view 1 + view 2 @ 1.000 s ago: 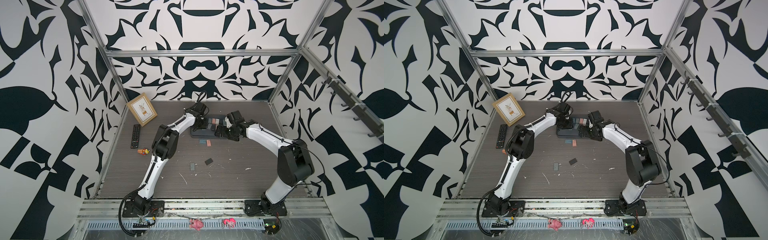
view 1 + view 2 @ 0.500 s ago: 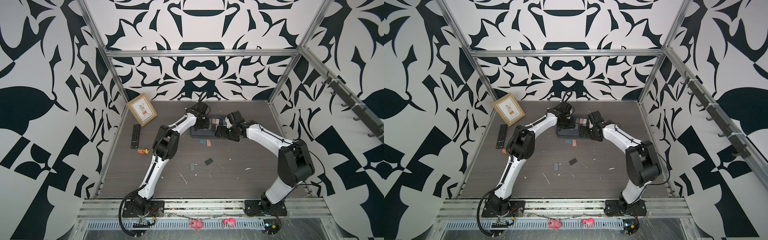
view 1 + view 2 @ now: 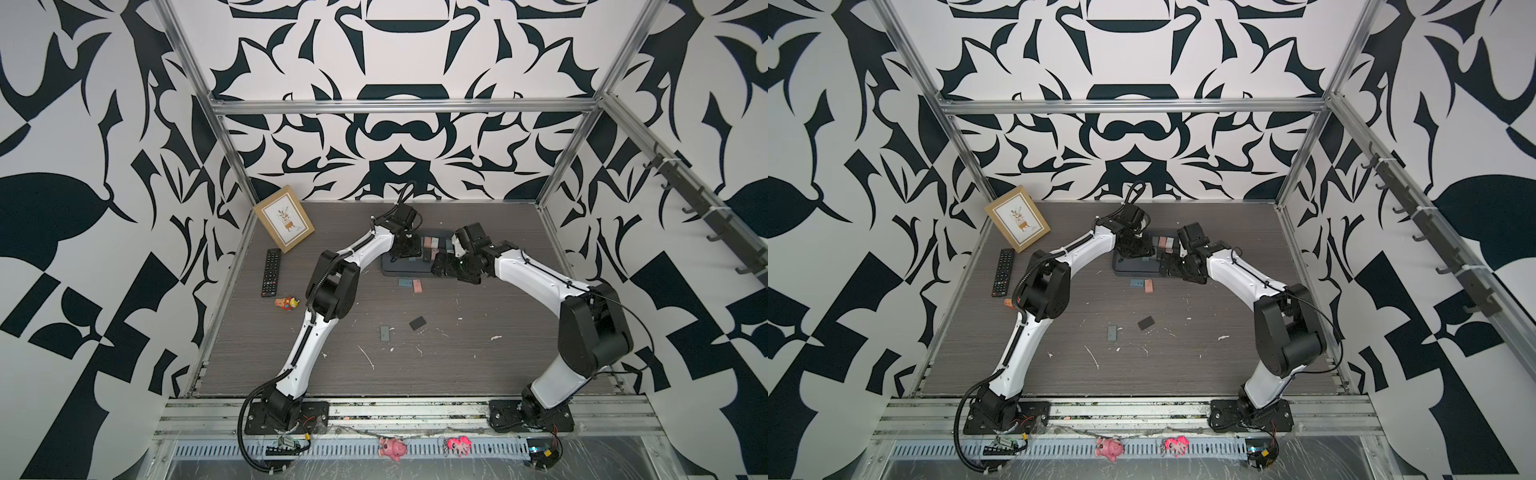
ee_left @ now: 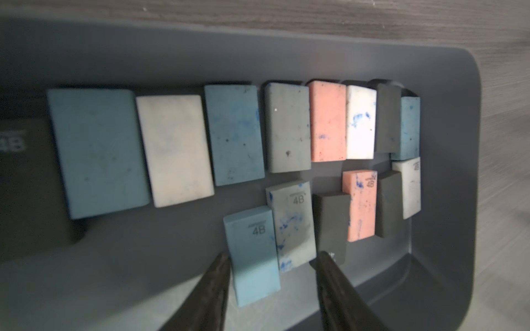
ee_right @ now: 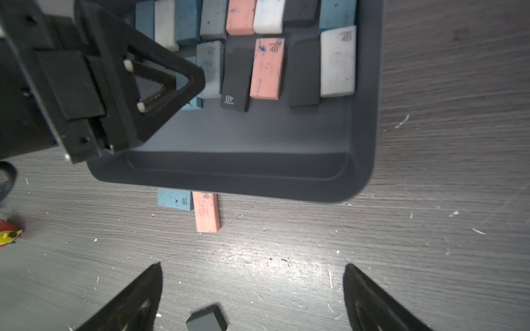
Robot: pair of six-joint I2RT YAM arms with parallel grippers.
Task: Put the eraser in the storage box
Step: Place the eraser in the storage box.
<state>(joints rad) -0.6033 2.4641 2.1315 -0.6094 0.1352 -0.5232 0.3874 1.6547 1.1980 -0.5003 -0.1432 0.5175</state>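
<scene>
One light blue eraser [image 4: 252,258] lies flat inside the storage box [image 4: 447,200], under the left gripper [image 4: 274,258], whose jaws stand apart, unpinched. Four loose erasers [image 3: 404,283] lie on the table [image 3: 457,365] nearer. The right gripper [image 5: 252,268] gapes wide beside the box.

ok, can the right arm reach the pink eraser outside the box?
Probably yes: its open fingers hover close to the pink eraser and nothing covers it, though a blue eraser lies against one side.

Storage box [image 3: 1136,271] sat toward the back wall, with left gripper [image 3: 1134,249] and right gripper [image 3: 1169,267] crowded at it (jaws unreadable here). A blue eraser [image 3: 1134,283] and a pink eraser [image 3: 1148,286] lay touching, just before its near rim.
</scene>
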